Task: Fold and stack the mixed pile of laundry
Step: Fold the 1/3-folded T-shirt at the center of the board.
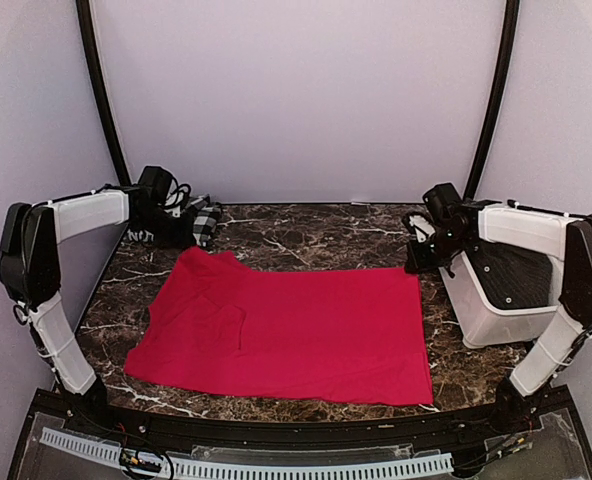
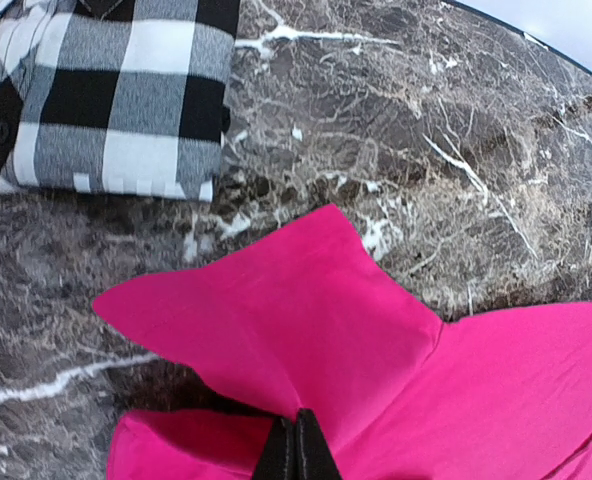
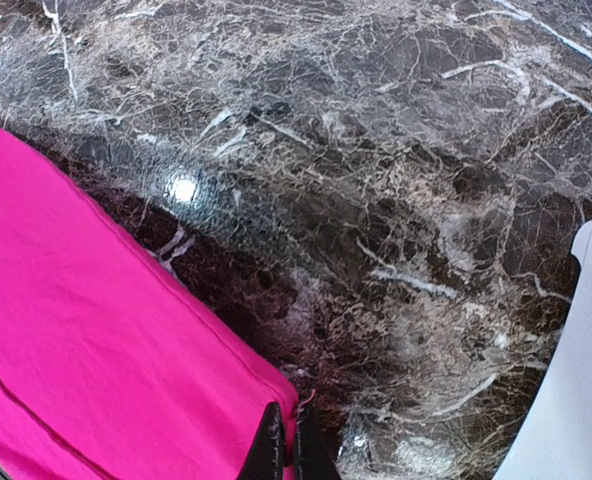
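L gripper (image 2: 296,455) jaws fully closed, pinching far-left corner of red garment (image 1: 286,325), which lies spread flat mid marble table (image 1: 306,230), R gripper (image 3: 284,445) jaws closed tight on its far-right corner, folded b/w checked shirt (image 2: 106,90) at table's far-left, near but not touching the red.

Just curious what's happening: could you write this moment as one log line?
left gripper: shut on red garment far-left corner | right gripper: shut on far-right corner | checked garment: folded, aside
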